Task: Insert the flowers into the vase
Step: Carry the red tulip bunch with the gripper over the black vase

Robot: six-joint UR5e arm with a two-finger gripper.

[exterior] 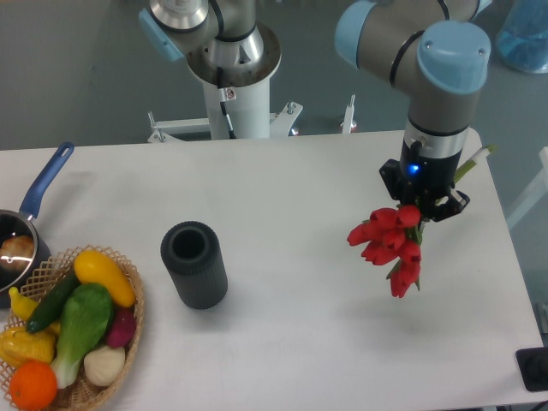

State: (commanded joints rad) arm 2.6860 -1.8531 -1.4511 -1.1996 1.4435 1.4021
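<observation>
The flowers [392,247], a bunch of red tulip buds with green stems, hang in my gripper [425,204] at the right of the table, lifted above its surface. The buds point down and to the left; a pale stem end sticks out to the upper right behind the gripper. The gripper is shut on the stems, and its fingers are mostly hidden by the buds and the wrist. The vase [193,265], dark grey and ribbed with a round open mouth, stands upright at the left centre of the table, well to the left of the flowers.
A wicker basket [130,318] with toy vegetables and fruit sits at the front left corner. A blue-handled saucepan [32,207] stands at the left edge. The robot's white base post [241,94] is at the back edge. The table's right edge is close to the gripper.
</observation>
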